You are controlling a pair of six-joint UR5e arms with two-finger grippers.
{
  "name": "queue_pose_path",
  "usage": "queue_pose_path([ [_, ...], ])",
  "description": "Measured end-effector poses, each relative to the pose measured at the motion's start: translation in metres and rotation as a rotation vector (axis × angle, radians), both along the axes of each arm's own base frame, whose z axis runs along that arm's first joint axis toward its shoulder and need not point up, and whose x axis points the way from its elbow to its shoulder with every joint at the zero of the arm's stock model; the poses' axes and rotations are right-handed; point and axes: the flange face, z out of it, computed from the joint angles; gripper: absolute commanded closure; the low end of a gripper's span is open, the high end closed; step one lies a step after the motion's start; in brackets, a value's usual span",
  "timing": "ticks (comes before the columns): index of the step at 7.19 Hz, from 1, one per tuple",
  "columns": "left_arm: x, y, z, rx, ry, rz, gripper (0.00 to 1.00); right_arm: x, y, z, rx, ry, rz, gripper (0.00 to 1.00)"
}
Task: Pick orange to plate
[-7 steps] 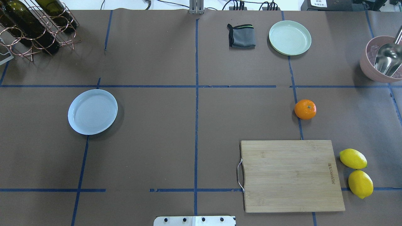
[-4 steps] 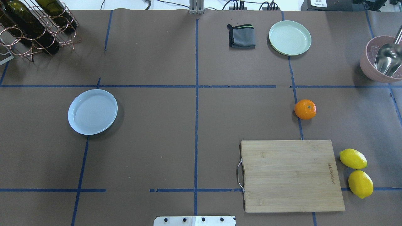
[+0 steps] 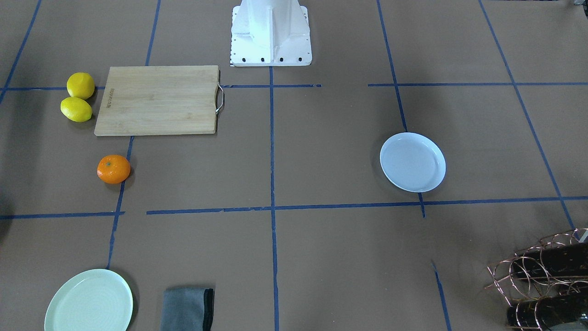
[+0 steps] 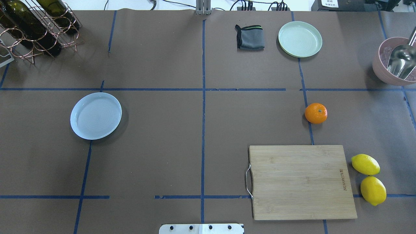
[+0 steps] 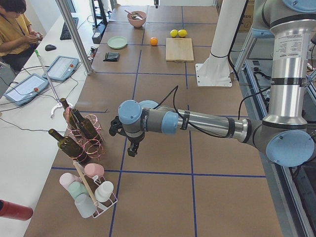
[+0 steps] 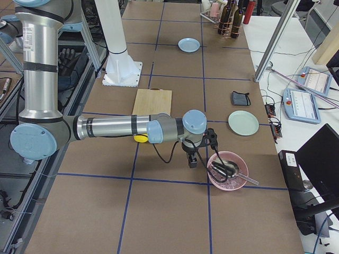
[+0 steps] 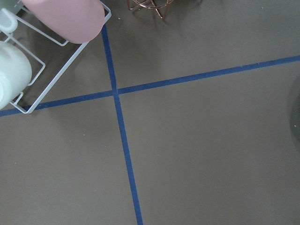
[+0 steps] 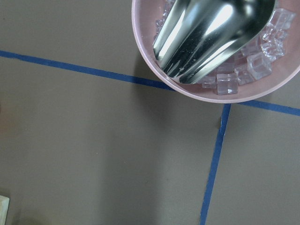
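The orange rests on the brown table on a blue tape line, just beyond the cutting board; the front-facing view has the orange at its left. The white bluish plate sits bare on the other half of the table, far from the fruit. My left gripper hangs over the table near the wine rack, close to the plate's end; I cannot tell whether it is open or shut. My right gripper hovers beside the pink bowl, and I cannot tell its state either. Neither wrist view shows its fingers.
A bamboo cutting board lies near the robot, with two lemons at its right. A mint-green plate and a grey cloth sit at the back. A pink bowl holds ice and a metal scoop. A wine rack stands back left.
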Motion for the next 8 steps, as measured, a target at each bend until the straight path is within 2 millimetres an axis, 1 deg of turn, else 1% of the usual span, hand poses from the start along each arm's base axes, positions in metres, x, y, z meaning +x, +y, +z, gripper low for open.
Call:
queue_pose_path([
  [1, 0.046, -0.004, -0.013, 0.01, 0.047, 0.053, 0.0, -0.002, -0.001, -0.002, 0.023, -0.004, -0.006, 0.0],
  [2, 0.097, -0.006, -0.032, -0.034, 0.066, 0.067, 0.0, -0.005, -0.001, -0.003, 0.033, -0.004, -0.011, 0.0],
  [3, 0.155, -0.005, -0.051, -0.106, 0.059, 0.031, 0.0, -0.008, -0.001, -0.003, 0.037, -0.001, -0.019, 0.0],
  [4, 0.205, 0.002, -0.062, -0.18, 0.056, -0.03, 0.0, -0.01, -0.001, -0.002, 0.04, 0.001, -0.024, 0.0],
  [5, 0.238, 0.007, -0.061, -0.236, 0.052, -0.072, 0.0, -0.01, 0.0, -0.002, 0.047, 0.002, -0.03, 0.0],
  [6, 0.263, 0.006, -0.055, -0.26, 0.031, -0.096, 0.04, -0.01, 0.0, -0.002, 0.055, 0.003, -0.037, 0.0],
  [7, 0.284, 0.003, -0.049, -0.262, 0.003, -0.114, 0.1, -0.01, 0.0, -0.002, 0.059, 0.004, -0.04, 0.0],
  [8, 0.299, 0.001, -0.045, -0.264, -0.017, -0.122, 0.2, -0.011, -0.001, -0.002, 0.061, 0.005, -0.042, 0.0],
])
